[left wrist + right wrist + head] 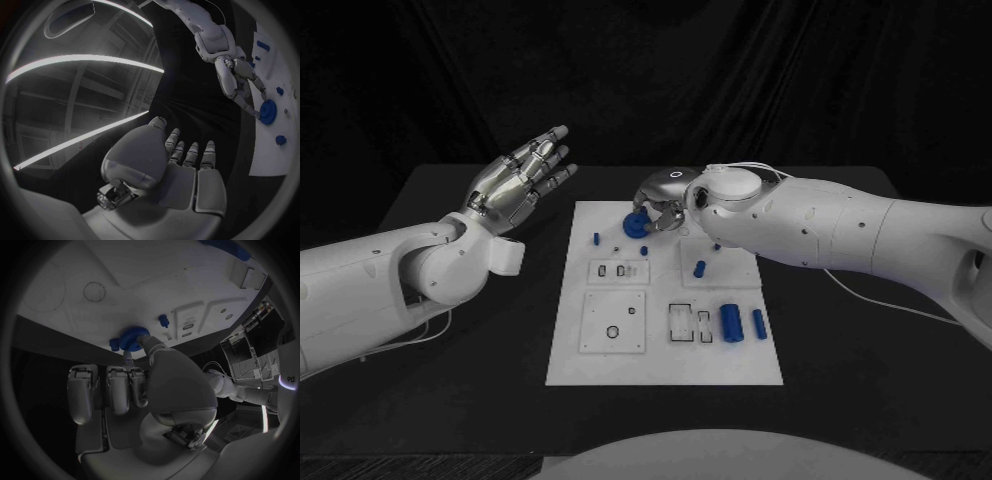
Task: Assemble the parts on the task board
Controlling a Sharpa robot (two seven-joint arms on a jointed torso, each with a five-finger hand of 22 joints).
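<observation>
Right hand (668, 205) at the far end of the task board (574, 372), fingertips closed round a round blue part (636, 224) that sits on the board near its far left corner. Seen in the right wrist view pinched between thumb and a finger (127, 358), with the other fingers folded below and not touching the part. Impossible to tell whether the part is already seated in its place or only rests on the plate.

Left hand (524, 180) raised above the desk (444, 215), left of the board and well apart from it, fingers spread and straight, holding nothing.

Elsewhere on the board: small blue pegs (597, 239) near the far rows, two longer blue cylinders (731, 322) lying at the right side near the front.

Risks, as judgement only: a narrow fingertip pinch, so the round part may tilt or slip when pressed or turned. A tilted part may jam and not go down flat. Pushing sideways may shift the whole board, since nothing holds it steady. Nearby pegs may be knocked by the folded fingers.
</observation>
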